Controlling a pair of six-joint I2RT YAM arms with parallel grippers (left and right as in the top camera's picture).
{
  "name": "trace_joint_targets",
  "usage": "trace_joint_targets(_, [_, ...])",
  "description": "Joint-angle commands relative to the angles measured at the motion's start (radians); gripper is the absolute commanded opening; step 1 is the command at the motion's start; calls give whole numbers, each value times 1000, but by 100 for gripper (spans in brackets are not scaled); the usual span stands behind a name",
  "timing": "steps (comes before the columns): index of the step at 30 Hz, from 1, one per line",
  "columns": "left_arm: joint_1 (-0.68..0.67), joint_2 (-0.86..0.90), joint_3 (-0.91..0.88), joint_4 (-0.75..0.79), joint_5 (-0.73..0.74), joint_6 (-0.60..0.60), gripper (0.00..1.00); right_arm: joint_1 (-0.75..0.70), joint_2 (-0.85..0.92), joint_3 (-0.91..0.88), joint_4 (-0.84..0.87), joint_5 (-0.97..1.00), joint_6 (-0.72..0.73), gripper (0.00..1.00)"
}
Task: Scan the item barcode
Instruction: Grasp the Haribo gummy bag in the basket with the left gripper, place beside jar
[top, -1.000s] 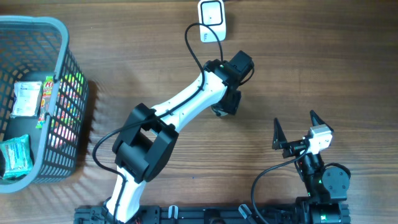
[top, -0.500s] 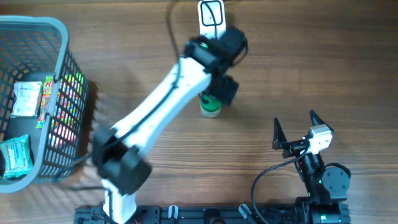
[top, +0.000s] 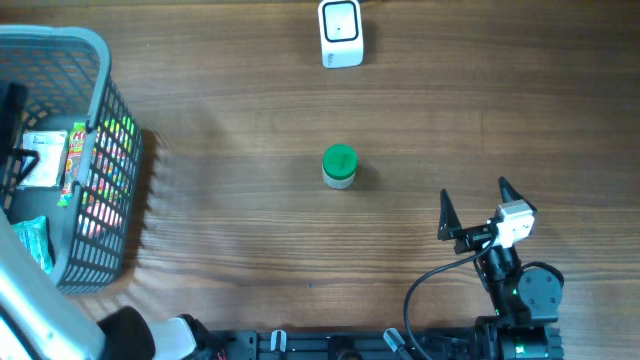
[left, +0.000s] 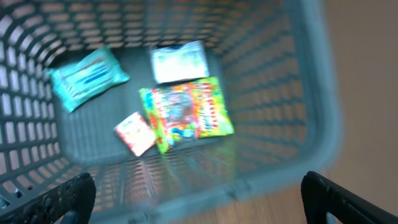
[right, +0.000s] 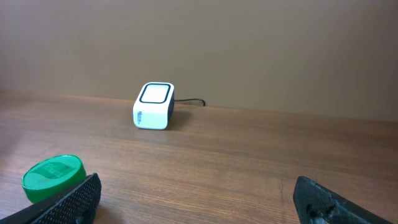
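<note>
- One green-lidded jar (top: 339, 166) stands free on the table (top: 230, 230), just in front of the scanner (top: 341, 33), seemingly parked there for reading.
- The right end effector (top: 475, 197), nearer to the scanner, idles with jaws apart and empty.
- The left end effector (left: 196, 186), far from the scanner, hangs spread over the basket (left: 323, 93), probably to fetch.

Brown wood-grain counter (top: 230, 240), grain running left to right. Three things sit directly on it. Grey plastic mesh basket (top: 108, 150) at the far left, upright, partly cut off by the frame edge. Small green-lidded jar (top: 339, 166) stands upright near the middle, well apart from the basket. White scanner (top: 341, 32) with a dark-rimmed top face sits at the far edge, beyond the jar and not touching it. A thin dark cable (right: 189, 101) trails from its back.
</note>
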Motion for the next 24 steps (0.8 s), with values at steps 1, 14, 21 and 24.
trace_joint_targets(1, [85, 99, -116, 40, 89, -27, 100, 6, -1, -1, 5, 9, 5, 100])
trace_joint_targets(14, [73, 492, -350, 315, 111, 52, 100, 6, -1, -1, 5, 9, 6, 100])
trace_joint_targets(21, [35, 674, -354, 342, 111, 58, 100, 6, -1, -1, 5, 9, 6, 100])
trace_joint_targets(24, [-2, 700, -408, 383, 108, 107, 100, 6, -1, -1, 5, 9, 5, 100])
